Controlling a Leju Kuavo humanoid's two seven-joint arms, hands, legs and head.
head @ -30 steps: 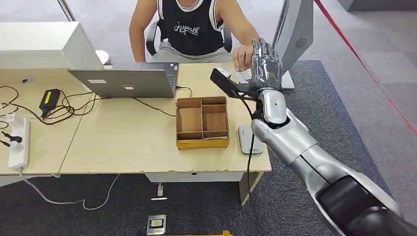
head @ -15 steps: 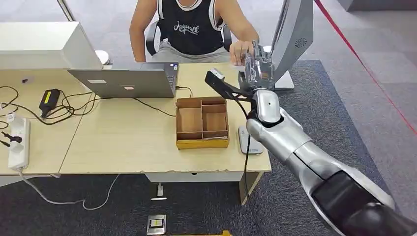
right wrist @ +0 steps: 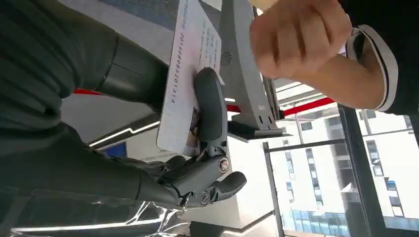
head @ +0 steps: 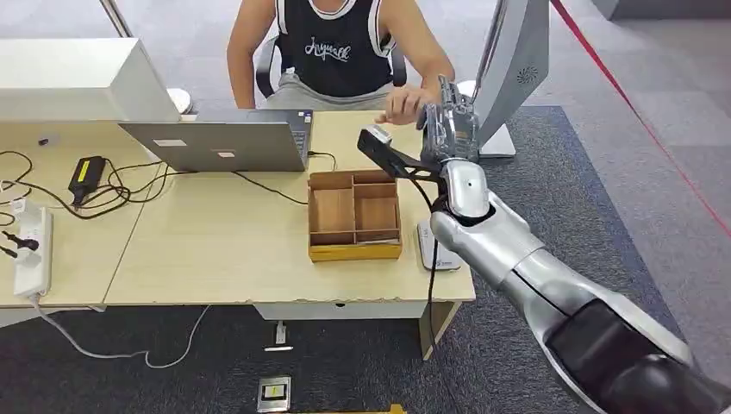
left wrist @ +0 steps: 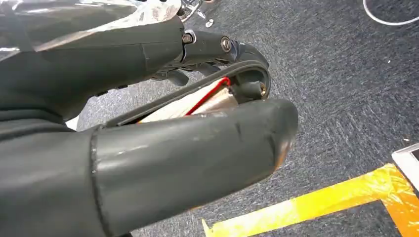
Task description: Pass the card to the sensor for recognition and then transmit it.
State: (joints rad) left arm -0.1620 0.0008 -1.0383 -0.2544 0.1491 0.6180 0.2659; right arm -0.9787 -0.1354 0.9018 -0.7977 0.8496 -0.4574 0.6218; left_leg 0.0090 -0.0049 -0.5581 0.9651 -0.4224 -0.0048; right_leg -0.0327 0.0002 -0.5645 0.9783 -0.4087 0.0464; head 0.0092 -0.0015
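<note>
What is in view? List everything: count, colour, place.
card: one, white, pinched in the right hand
sensor stand: one, grey, at the desk's far right
laptop: one, grey, desk's far side
box: one, brown, compartmented, mid-desk
desk: one, light wood
power strip: one, white, desk's left end
person: one, black top, seated behind the desk
right hand: holds the card up
left hand: over carpet, contents unclear

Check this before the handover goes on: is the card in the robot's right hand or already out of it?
In it. The right hand pinches the card; the person's hand isn't touching it.
</note>
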